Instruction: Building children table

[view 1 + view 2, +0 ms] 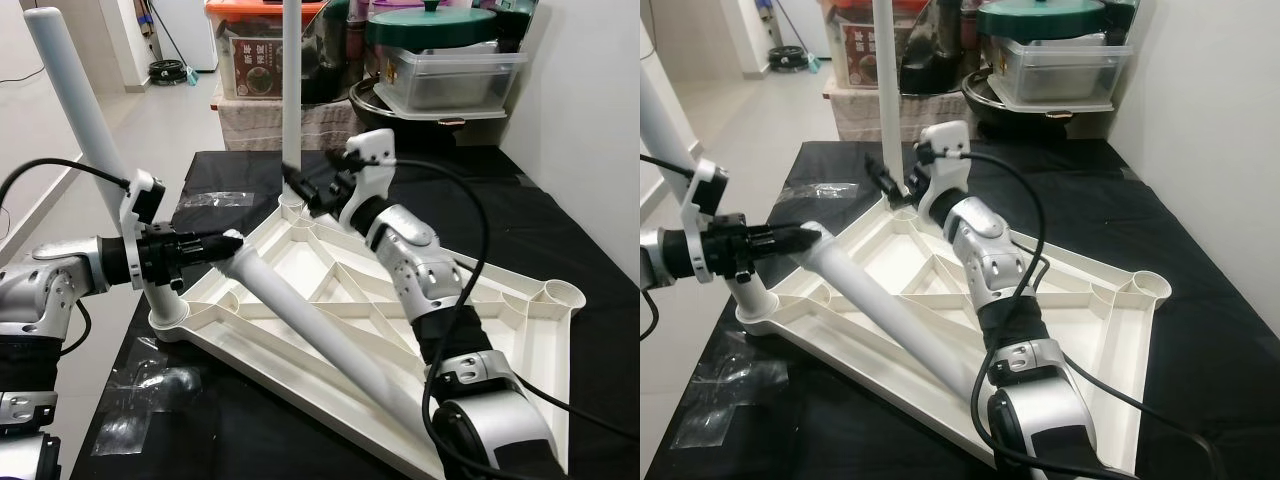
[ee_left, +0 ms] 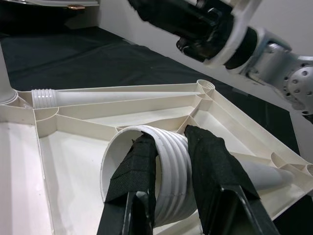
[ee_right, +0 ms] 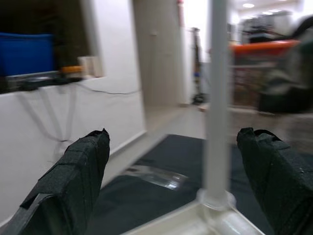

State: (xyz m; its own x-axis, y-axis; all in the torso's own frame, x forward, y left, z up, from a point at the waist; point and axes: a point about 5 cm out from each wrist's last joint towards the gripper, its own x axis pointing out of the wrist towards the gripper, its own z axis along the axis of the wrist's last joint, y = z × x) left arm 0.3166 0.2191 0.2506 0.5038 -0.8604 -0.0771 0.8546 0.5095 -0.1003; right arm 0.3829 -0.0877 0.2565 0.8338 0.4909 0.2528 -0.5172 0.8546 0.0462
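black table [image 1: 560, 240] holds tabletop [image 1: 500, 330]; left pincer [image 2: 168, 166] grips leg [image 1: 320, 330].

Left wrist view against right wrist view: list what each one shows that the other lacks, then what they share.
Left wrist view: the left gripper shut on the threaded end of a loose leg, one finger inside the tube, plus another loose leg lying in the tabletop's ribs.

Right wrist view: the right gripper open, with the upright leg standing in its corner socket between the fingers, and a room behind.

Both: the upturned white tabletop on the black cloth.
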